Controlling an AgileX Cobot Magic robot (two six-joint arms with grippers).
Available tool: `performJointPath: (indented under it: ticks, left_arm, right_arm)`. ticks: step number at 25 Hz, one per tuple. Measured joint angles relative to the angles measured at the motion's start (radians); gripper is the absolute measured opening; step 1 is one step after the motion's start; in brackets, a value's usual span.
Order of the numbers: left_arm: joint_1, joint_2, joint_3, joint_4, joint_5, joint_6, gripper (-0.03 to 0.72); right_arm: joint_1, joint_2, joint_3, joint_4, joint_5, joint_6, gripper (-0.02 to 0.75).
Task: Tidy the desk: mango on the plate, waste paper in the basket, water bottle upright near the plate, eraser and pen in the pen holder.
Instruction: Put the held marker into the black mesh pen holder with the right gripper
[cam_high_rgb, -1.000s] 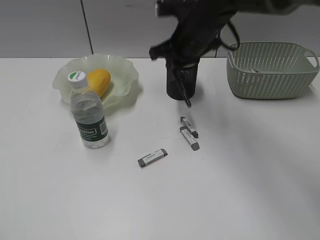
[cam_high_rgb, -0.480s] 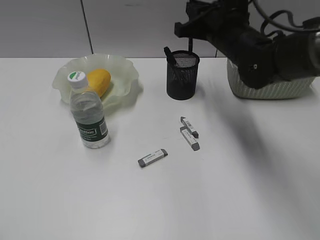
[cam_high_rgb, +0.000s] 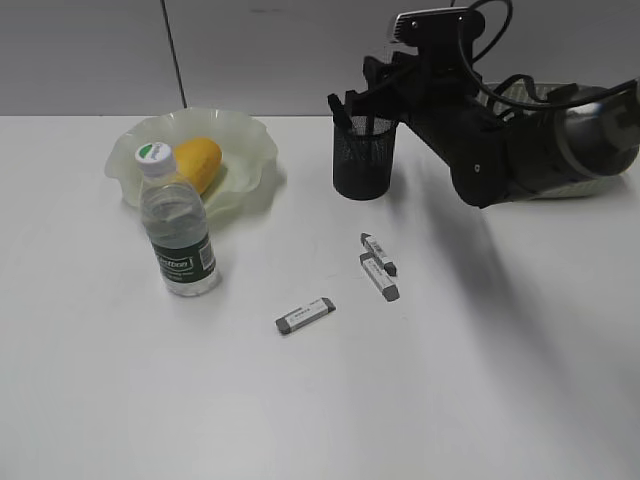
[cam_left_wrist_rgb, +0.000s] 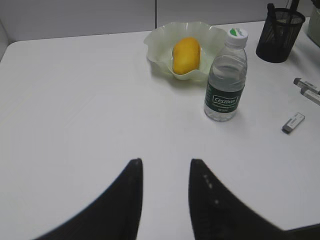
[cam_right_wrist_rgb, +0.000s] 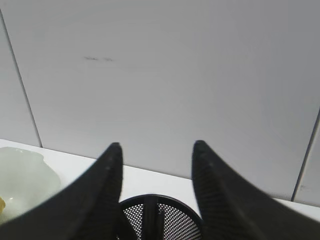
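The mango (cam_high_rgb: 197, 162) lies in the ruffled green plate (cam_high_rgb: 250, 135). The water bottle (cam_high_rgb: 178, 235) stands upright in front of the plate. The black mesh pen holder (cam_high_rgb: 364, 160) holds a dark pen (cam_high_rgb: 340, 105) that leans to its left rim. Three grey erasers lie on the desk (cam_high_rgb: 480, 380): one (cam_high_rgb: 305, 315) alone, two (cam_high_rgb: 379, 265) side by side. My right gripper (cam_right_wrist_rgb: 157, 145) is open and empty, just above the pen holder (cam_right_wrist_rgb: 165, 215). My left gripper (cam_left_wrist_rgb: 165, 162) is open and empty over bare desk. The waste paper is hidden.
My right arm (cam_high_rgb: 500, 140) covers most of the sage-green basket (cam_high_rgb: 535, 95) at the back right. The left wrist view shows the mango (cam_left_wrist_rgb: 186, 54), the bottle (cam_left_wrist_rgb: 226, 82), the pen holder (cam_left_wrist_rgb: 280, 35) and an eraser (cam_left_wrist_rgb: 293, 122).
My right gripper held the pen at the pen holder a second ago. The pen now stands in the holder, and the gripper has let go and drawn back to the right.
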Motion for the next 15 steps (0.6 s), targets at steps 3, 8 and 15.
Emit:
performJointPath:
  ticks: [3, 8, 15]
  left_arm:
    - [0.0, 0.0, 0.0, 0.0, 0.0, 0.0, 0.237]
    - [0.0, 0.0, 0.0, 0.0, 0.0, 0.0, 0.241]
    - [0.0, 0.02, 0.0, -0.051, -0.001, 0.057, 0.244]
  right_arm:
    - [0.0, -0.046, -0.001, 0.001, 0.091, 0.0, 0.529]
    - [-0.005, -0.325, -0.003, -0.026, 0.741, -0.016, 0.496]
    - [-0.008, -0.799, 0.137, -0.169, 1.63, 0.064, 0.407]
